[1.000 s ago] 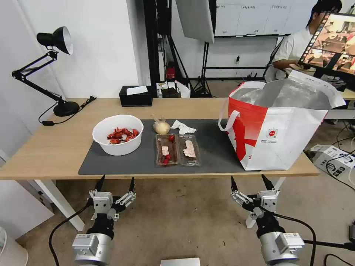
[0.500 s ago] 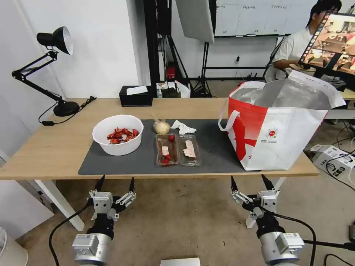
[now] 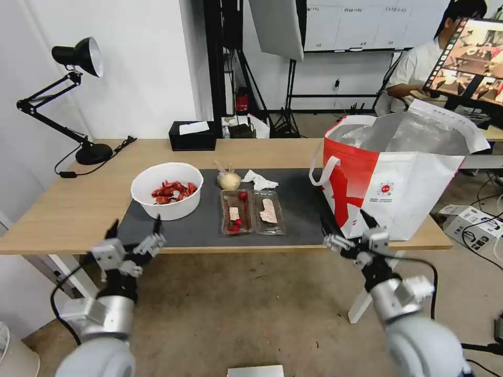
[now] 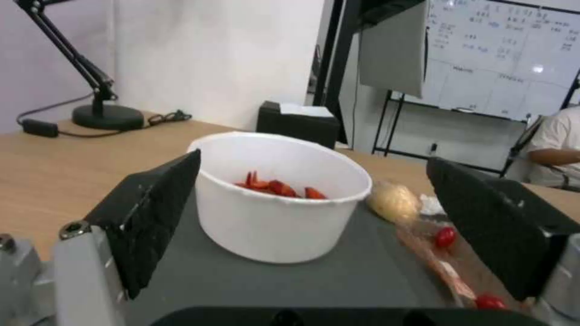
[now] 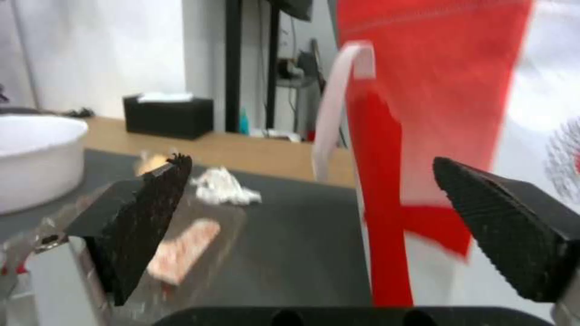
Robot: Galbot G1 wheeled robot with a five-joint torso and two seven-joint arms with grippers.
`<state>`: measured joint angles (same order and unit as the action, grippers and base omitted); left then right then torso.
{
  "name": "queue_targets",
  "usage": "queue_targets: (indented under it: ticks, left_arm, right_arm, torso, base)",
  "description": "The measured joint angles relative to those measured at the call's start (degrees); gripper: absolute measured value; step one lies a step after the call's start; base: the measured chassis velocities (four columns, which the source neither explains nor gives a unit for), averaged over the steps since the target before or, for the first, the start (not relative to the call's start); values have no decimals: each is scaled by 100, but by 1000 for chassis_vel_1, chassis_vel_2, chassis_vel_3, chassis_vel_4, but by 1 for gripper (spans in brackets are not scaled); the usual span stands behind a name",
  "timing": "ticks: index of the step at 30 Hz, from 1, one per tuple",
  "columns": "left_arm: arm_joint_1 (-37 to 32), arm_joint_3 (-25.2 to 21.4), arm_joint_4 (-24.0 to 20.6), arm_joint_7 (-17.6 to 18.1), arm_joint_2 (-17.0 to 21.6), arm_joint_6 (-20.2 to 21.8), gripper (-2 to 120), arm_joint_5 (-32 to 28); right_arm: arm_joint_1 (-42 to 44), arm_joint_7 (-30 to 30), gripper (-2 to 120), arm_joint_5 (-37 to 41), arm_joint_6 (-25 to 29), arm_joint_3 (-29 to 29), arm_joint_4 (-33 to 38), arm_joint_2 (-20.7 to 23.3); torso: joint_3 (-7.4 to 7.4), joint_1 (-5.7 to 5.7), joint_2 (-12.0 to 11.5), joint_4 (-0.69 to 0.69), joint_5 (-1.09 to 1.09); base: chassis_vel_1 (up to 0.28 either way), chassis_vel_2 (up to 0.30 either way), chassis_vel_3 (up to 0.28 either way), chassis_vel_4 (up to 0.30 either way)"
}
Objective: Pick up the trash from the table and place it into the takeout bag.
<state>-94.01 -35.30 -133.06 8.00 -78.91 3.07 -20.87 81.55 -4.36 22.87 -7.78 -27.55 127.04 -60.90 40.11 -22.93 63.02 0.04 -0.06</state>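
The trash lies on the dark mat of the table [image 3: 73, 209]: a white bowl [image 3: 166, 190] with red shell scraps, a clear hinged tray [image 3: 252, 211] with red bits, a beige lump [image 3: 229, 180] and a crumpled tissue [image 3: 258, 180]. At the table's right end stands the white-and-red takeout bag [image 3: 393, 183], its foil-lined mouth open. My left gripper [image 3: 133, 229] is open at the table's front edge, in front of the bowl [image 4: 281, 194]. My right gripper [image 3: 346, 222] is open at the front edge beside the bag [image 5: 447, 104], near the tray [image 5: 181, 244] and tissue [image 5: 224, 188].
A black tissue box [image 3: 193, 135] sits at the table's back edge and a black desk lamp [image 3: 78, 94] at its back left. A person sits at a screen beyond the bag. White table legs and cables stand on the floor below.
Both arms have risen from in front of the table to its front edge; the left gripper also moved left. Both stay open. The trash and bag have not moved.
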Motion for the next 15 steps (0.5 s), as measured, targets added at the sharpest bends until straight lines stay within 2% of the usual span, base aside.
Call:
queue_targets:
  ticks: [1,2,3,15]
  left_arm:
    - [-34,16,10,-32,-8,5,100,-1]
    - [-46,22,17,-47,-11,8,100,-1]
    - [-60,34,29,-78,-19,20,100,-1]
    - [-157,78,233,-195,-46,38,100,42]
  right_arm:
    - [-66,3,100,93,-12,132,-99,12]
    - [-83,0,100,117,-14,166,-138,11]
    - [-110,-1,100,148,-13,209,-192,0]
    - [-29,-2,100,119,140,290,-473,-247]
  torso:
    - [1,0,0,-2,11]
    - [1,0,0,-3,13]
    - [0,0,0,-3,5]
    - [-1,1,0,-5,6]
  base:
    - [0,0,0,0]
    - [0,0,0,0]
    - [0,0,0,0]
    - [0,0,0,0]
